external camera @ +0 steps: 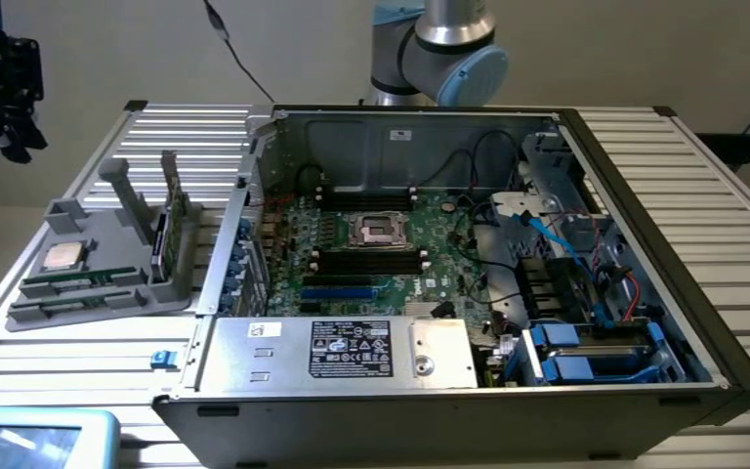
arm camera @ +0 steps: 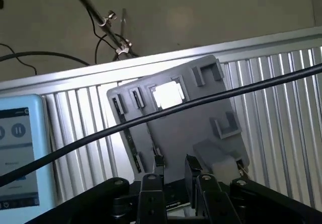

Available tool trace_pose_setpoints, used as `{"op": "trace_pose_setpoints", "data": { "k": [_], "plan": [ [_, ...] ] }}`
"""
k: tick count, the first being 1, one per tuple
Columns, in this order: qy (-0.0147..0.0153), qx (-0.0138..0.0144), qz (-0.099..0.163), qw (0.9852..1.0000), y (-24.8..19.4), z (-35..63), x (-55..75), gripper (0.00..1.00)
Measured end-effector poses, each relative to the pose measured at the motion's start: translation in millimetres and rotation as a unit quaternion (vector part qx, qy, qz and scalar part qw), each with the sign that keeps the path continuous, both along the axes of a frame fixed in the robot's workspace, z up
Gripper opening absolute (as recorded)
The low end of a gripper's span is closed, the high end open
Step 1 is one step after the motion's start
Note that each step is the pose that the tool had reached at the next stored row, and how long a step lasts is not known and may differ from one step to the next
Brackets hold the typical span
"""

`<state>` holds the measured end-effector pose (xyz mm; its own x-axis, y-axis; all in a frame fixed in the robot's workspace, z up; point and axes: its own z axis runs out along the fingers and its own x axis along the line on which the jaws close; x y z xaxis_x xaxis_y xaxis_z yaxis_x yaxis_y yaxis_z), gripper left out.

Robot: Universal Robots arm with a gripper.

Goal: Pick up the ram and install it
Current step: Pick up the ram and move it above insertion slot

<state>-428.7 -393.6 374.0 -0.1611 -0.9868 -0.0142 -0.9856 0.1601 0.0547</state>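
The step in hand looks like the reach for the pickup, with nothing taken up yet. To do it well, the gripper (arm camera: pixel 175 163) should, I judge, come straight down over the bench (external camera: pixel 687 195) onto the grey tray (external camera: pixel 69 210) rather than toward the open computer case (external camera: pixel 389 147), which stands well off to the gripper's side. The fingers should line up across the thin faces of the stick, square to its length, and close on the board's edges, not on its chips. The black cable (arm camera: pixel 251 85) hanging slantwise between gripper and tray could catch, so it wants watching on the way down. The square silver processor (external camera: pixel 62 256), lying just beside the sticks, should be left untouched.

The gripper hangs high above the tray, well apart from it. Its fingers stand partly open, with nothing between them and nothing touched. The ram (external camera: pixel 82 282), a narrow green stick, lies flat in the tray below the gripper, and a second one like it lies just beside it.
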Motion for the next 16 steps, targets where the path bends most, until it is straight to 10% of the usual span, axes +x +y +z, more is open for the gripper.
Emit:
{"op": "trace_pose_setpoints", "data": {
  "k": [16],
  "plan": [
    [0.0052, 0.0001, 0.072, 0.9974, -3.0, -22.4, -1.2, 0.3]
  ]
}}
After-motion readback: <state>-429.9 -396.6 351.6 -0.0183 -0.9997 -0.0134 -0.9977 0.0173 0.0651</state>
